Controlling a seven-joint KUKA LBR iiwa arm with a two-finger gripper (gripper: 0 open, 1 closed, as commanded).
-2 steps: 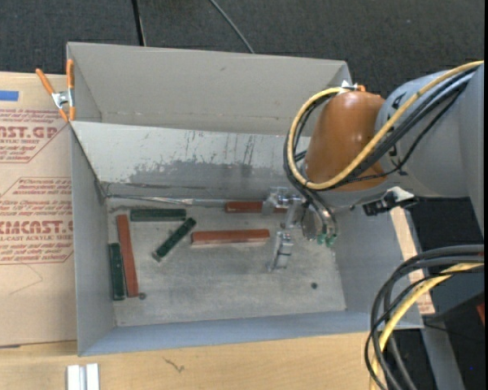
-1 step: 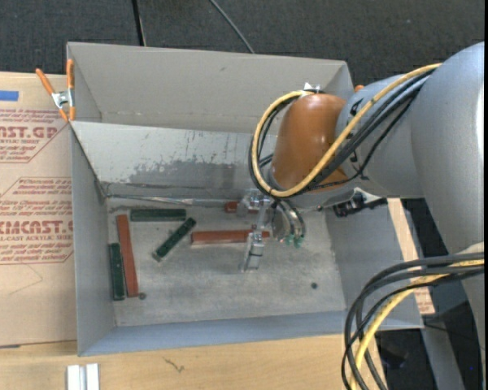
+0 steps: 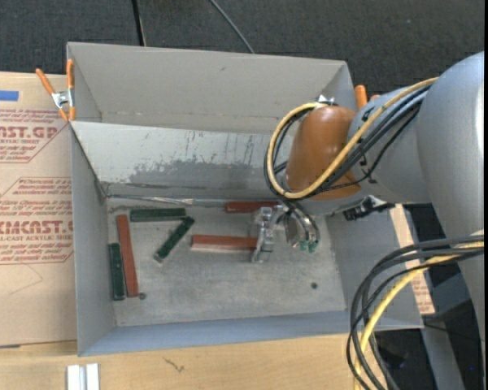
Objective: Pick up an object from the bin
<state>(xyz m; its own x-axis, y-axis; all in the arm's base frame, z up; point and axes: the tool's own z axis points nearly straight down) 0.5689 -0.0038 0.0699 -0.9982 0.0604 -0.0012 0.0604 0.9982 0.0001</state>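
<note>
Dark carpet (image 3: 309, 15), scuffed grey bin (image 3: 203, 88)

The KUKA arm (image 3: 439, 136) is clad in smooth, rounded pale-grey shells. A glossy orange cover (image 3: 325, 145) domes over its wrist, ringed by looping yellow and black cables (image 3: 278, 165). A second bundle (image 3: 374, 315) of the same cables curls lower down. The small gripper (image 3: 263, 246) is bare silver metal, with a green part (image 3: 310, 244) beside it.
</note>
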